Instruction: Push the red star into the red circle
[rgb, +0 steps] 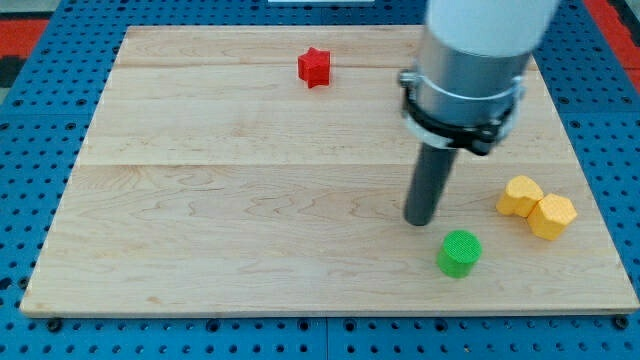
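The red star (314, 67) lies near the view's top, a little left of the middle of the wooden board (200, 200). No red circle shows in the view. My tip (418, 221) rests on the board at the lower right, far below and to the right of the red star. It stands just above and left of the green cylinder (459, 253), with a small gap between them.
Two yellow blocks touch each other at the view's right: one (520, 196) beside a yellow hexagon (551, 216). The arm's grey and white body (470, 70) hangs over the board's top right. A blue pegboard (40, 90) surrounds the board.
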